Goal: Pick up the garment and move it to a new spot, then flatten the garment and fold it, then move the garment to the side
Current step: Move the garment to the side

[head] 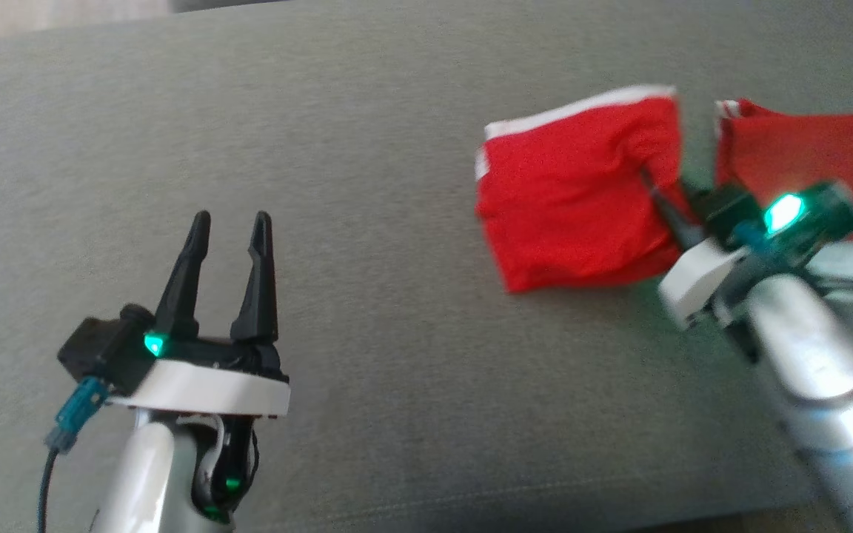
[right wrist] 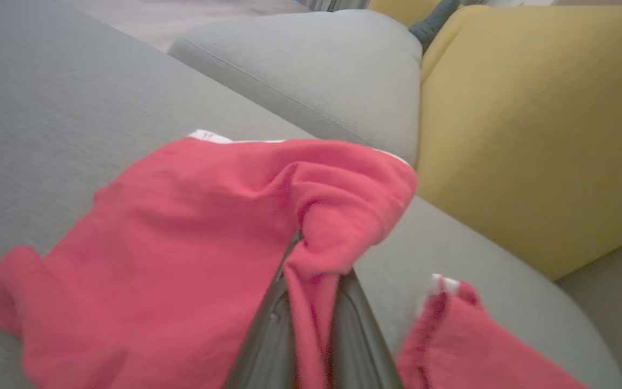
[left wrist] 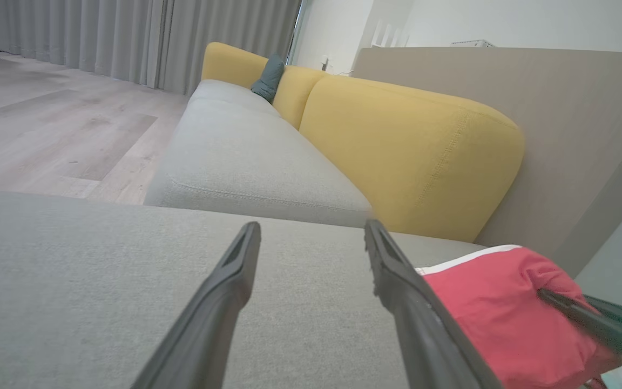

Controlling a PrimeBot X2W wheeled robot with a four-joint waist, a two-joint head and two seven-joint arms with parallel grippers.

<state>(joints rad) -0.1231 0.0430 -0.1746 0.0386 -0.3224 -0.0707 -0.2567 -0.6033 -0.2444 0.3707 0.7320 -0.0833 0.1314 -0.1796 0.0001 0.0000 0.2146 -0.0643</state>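
Broad grey seat cushion point(head: 367, 133) under everything, with a yellow backrest point(left wrist: 413, 156) behind it and a small teal pillow point(left wrist: 268, 78) further along. Red garment point(head: 574, 200) with white trim lies on the grey cushion toward the robot's right, with a pinched ridge near its right edge and a second red garment lying apart to its right. Right gripper point(head: 652, 185) has its fingers together, clamped on that ridge; the right wrist view shows a thin fold of cloth squeezed between them. Left gripper point(head: 230, 218) hovers over bare cushion well apart from the cloth, fingers spread, holding nothing. Risks, as I judge them: the bite looks narrow, so a quick lift could pull the fold free. A single pinch near the edge would let the rest hang and twist, making flattening harder. Dragging low could snag cloth on the cushion's nap. If the carry runs rightward, the trailing cloth could slip off the seat edge. Count: one seat cushion in use, two garments, two grippers, one pillow.
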